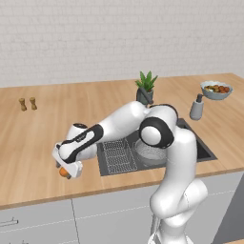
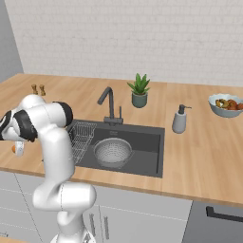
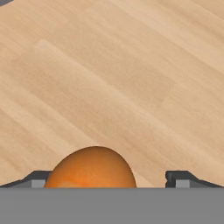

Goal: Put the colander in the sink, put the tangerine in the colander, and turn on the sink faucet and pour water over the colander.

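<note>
Gripper fingers spread wide around a smooth, round orange tangerine, untouched | pale wood-grain counter beneath | perforated metal colander seated in dark rectangular sink

Wooden counter (white brick wall)

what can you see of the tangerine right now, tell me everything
The tangerine is a small, round, bright orange fruit with a smooth, faintly mottled skin. It sits on the light wooden counter left of the sink, near the front edge. The gripper is down over it with its jaws wide open, one fingertip on each side; the right fingertip stands clear, while contact on the other side cannot be told.
</note>
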Robot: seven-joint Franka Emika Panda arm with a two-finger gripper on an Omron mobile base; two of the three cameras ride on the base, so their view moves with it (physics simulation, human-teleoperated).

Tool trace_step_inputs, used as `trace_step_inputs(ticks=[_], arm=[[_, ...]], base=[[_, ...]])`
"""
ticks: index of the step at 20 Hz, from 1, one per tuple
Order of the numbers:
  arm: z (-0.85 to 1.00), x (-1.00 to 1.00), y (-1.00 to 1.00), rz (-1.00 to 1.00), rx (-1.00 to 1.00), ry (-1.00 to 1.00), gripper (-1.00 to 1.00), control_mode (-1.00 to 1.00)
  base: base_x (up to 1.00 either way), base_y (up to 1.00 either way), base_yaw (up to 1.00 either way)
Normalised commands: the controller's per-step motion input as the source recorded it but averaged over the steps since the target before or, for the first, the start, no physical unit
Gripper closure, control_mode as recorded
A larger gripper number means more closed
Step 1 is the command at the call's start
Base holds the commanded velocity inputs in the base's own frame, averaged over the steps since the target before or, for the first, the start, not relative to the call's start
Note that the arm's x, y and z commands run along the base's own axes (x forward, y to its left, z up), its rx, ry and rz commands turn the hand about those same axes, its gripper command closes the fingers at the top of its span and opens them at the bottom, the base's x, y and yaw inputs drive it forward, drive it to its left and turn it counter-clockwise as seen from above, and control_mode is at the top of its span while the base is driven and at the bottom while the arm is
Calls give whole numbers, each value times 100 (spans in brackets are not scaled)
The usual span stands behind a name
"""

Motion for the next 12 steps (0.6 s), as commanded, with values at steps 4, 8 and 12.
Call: trace_step_inputs(ticks=[4,8,12], arm=[[-27,-1,-3,0,0,1,100,-100],[-24,-19,-32,0,-4,0,100,-100],[-13,-22,-41,0,-8,0,100,-100]], base=[[0,0,0],[0,0,0],[0,0,0]])
